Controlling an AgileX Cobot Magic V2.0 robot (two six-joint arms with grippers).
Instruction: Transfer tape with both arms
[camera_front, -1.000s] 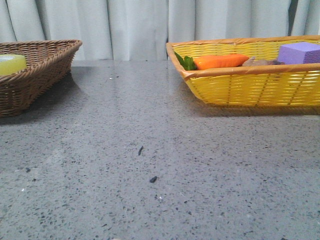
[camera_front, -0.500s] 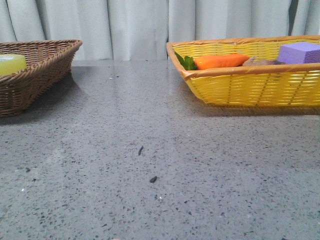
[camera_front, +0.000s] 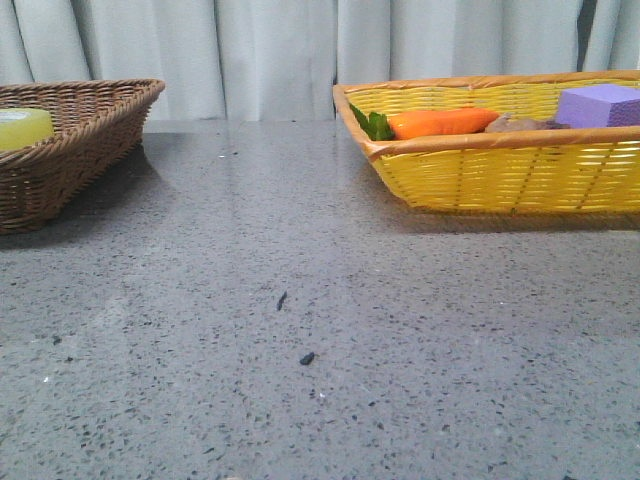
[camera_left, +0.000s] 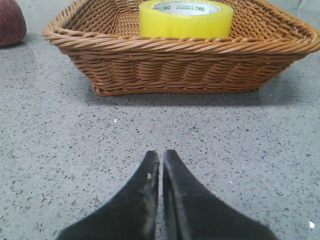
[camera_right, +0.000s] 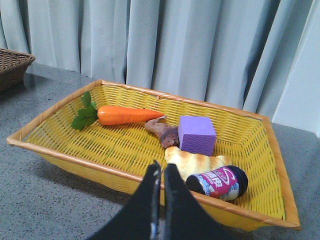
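The yellow tape roll (camera_left: 185, 19) with a white core and green print lies flat in the brown wicker basket (camera_left: 180, 65). In the front view the tape (camera_front: 22, 128) shows at the far left inside that basket (camera_front: 70, 160). My left gripper (camera_left: 161, 156) is shut and empty over the grey table, well short of the basket. My right gripper (camera_right: 160, 168) is shut and empty, in front of the near rim of the yellow basket (camera_right: 75, 155). Neither gripper shows in the front view.
The yellow basket (camera_front: 500, 170) at the right holds a carrot (camera_right: 127, 114), a purple block (camera_right: 196, 135), a brown piece (camera_right: 162, 131), a bread roll (camera_right: 192, 161) and a small can (camera_right: 217, 182). A dark red round object (camera_left: 11, 22) lies beside the brown basket. Curtains hang behind the table.
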